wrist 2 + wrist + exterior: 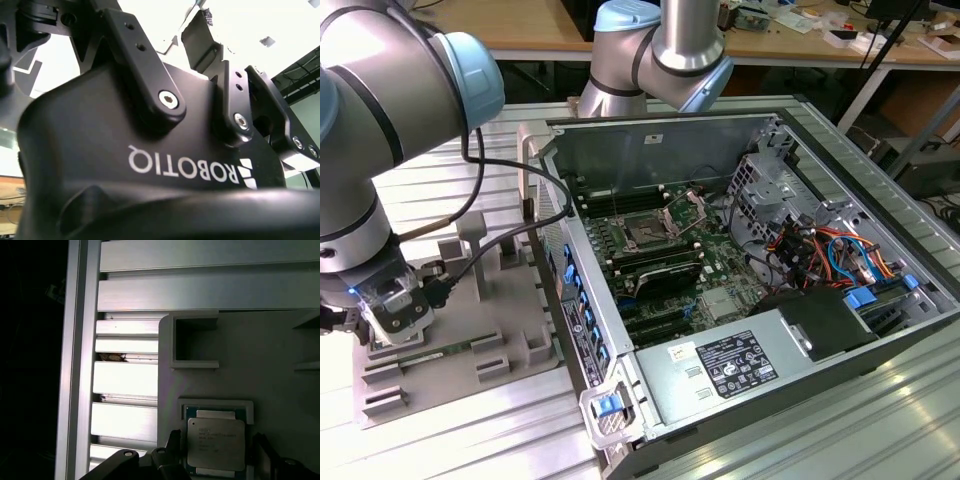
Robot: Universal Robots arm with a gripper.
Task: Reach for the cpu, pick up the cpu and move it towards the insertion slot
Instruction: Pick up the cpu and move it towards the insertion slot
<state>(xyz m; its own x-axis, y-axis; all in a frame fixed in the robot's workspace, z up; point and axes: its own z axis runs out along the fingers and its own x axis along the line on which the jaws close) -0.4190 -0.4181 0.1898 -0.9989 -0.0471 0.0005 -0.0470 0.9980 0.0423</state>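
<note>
Surface: ribbed aluminium table (470, 440) carrying a grey tray (510, 300).
Cpu (216, 440): flat in a tray recess.
Gripper (217, 450): fingers (172, 452) parted, flanking the cpu.
Insertion slot (645, 232): well apart.

We see the cpu (216, 442) lying flat, silvery top up, in a pale-rimmed square pocket (216, 403) of the grey tray (260, 345), close to the tray's edge that borders the slatted aluminium table (125, 377). The gripper (218, 460) hangs right over the chip. Its dark fingers (173, 447) are spread apart, one on each side of the cpu, and we cannot tell whether either touches it. Nearer the tray's rounded corner, in line with the cpu along that edge, stands a small walled square compartment (195, 342). A small brownish scrap (112, 357) sits in one table groove.
</note>
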